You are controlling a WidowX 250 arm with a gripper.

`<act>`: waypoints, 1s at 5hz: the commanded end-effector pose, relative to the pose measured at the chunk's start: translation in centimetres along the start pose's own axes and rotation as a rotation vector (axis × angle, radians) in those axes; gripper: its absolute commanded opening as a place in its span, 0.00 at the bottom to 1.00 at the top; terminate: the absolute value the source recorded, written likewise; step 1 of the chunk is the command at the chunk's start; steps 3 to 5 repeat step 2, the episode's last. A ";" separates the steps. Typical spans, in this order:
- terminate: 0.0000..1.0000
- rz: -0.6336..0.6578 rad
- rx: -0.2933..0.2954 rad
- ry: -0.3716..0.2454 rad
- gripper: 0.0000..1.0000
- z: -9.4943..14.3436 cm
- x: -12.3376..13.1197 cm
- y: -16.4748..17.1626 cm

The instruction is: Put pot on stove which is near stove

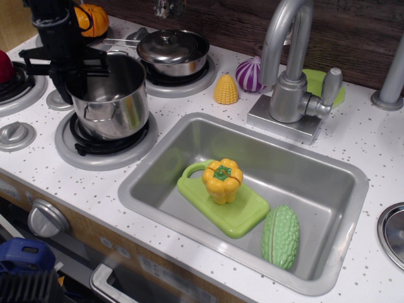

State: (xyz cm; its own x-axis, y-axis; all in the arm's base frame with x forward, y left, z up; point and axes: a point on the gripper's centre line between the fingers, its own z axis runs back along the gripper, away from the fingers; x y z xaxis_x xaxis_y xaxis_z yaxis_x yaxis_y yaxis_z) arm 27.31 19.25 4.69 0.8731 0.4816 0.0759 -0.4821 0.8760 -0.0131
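Note:
The tall shiny steel pot (117,104) with small loop handles stands upright over the front burner, its base on or just above the black coil. The stove (95,156) is a black spiral coil in a wide grey ring, mostly covered by the pot. My black gripper (74,82) comes down from the upper left and is shut on the pot's left rim, one finger inside the pot and one outside. The pot is empty inside.
A lidded steel pan (173,49) sits on the back burner. A yellow corn (225,89), a purple onion (249,74) and the faucet (290,76) stand behind the sink (328,183), which holds a green board, a yellow pepper (222,180) and a green gourd (280,237). Grey knobs (15,134) lie to the left.

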 end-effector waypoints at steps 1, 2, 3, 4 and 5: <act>0.00 0.032 0.006 -0.044 0.00 1.0 0.3 0.9; 1.00 0.033 0.003 -0.038 0.00 1.0 0.1 1.0; 1.00 0.033 0.003 -0.038 0.00 1.0 0.1 1.0; 1.00 0.033 0.003 -0.038 0.00 1.0 0.1 1.0; 1.00 0.033 0.003 -0.038 0.00 1.0 0.1 1.0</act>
